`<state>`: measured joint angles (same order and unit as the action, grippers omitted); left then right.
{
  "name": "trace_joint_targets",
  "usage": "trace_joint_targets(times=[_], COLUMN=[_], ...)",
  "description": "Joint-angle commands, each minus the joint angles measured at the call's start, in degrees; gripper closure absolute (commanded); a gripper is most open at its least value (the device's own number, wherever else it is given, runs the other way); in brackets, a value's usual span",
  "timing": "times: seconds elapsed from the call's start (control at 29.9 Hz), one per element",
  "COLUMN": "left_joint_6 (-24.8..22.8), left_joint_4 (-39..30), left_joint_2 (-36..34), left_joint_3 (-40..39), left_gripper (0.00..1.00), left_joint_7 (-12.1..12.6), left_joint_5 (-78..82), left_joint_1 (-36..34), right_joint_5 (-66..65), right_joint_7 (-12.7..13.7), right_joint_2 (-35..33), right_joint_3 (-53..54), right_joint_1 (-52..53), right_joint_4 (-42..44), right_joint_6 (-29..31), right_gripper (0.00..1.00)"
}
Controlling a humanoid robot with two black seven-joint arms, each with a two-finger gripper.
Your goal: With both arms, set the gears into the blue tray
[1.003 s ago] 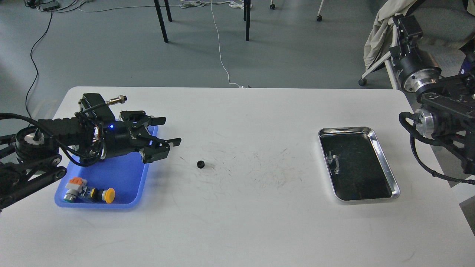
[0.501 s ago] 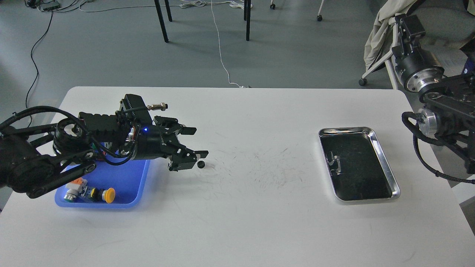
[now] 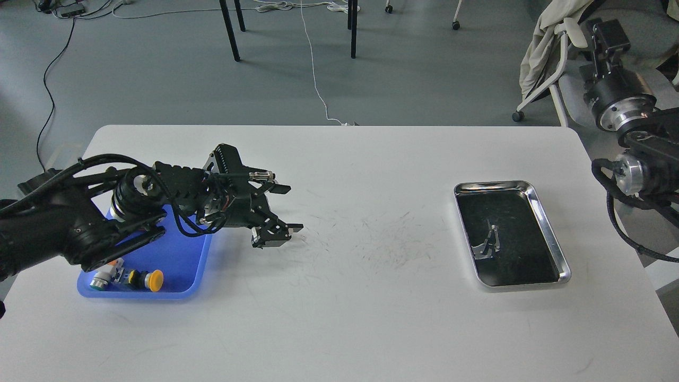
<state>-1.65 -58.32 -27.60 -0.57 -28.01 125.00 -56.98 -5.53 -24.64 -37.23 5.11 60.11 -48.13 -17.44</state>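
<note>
No gear shows on the worktop (image 3: pixel 371 318). I judge that one may be hidden under the lower finger of the left claw (image 3: pixel 295 208), but I cannot confirm it. This claw stands open, its jaws spread and pointing toward 3 o'clock. The blue tray (image 3: pixel 180 265) lies just beside it at 8 o'clock, under the left arm, so the carry is short. The right claw (image 3: pixel 602 32) is well apart at 2 o'clock; its state I cannot tell. Free worktop lies at 3 o'clock.

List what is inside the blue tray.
In the blue tray lie push-button switches near its front rim, one with a yellow cap. The left arm covers the tray's far half, so anything there cannot be seen.
</note>
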Motion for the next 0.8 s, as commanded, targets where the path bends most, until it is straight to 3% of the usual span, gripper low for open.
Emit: trace_joint_targets(times=[0.0,0.2,0.5,0.77], left_joint_6=[0.1,0.6,7.4,8.9], left_joint_4=[0.4,3.3,9.0,11.0], left_joint_2=[1.0,3.4,5.6,5.7], left_joint_3=[3.0,4.4,11.6,12.9], left_gripper=[0.14,0.20,0.22,0.27], left_joint_7=[0.0,0.0,0.0,0.0], left_joint_5=[0.0,0.0,0.0,0.0], left_joint_1=[-0.6,-0.5,-0.6,-0.7], right_joint_5=[3.0,4.2,4.2,4.2], right_joint_7=[1.3,1.9,2.1,1.9], right_joint_2=[-0.2,-0.2,-0.2,0.1], right_joint_3=[3.7,6.3,8.4,8.5], right_joint_1=[-2.4,-4.9,-8.1,-8.5], right_joint_4=[0.1,0.1,1.2,1.7], right_joint_6=[0.9,1.7,3.4,4.3], right_gripper=[0.04,0.04,0.04,0.04])
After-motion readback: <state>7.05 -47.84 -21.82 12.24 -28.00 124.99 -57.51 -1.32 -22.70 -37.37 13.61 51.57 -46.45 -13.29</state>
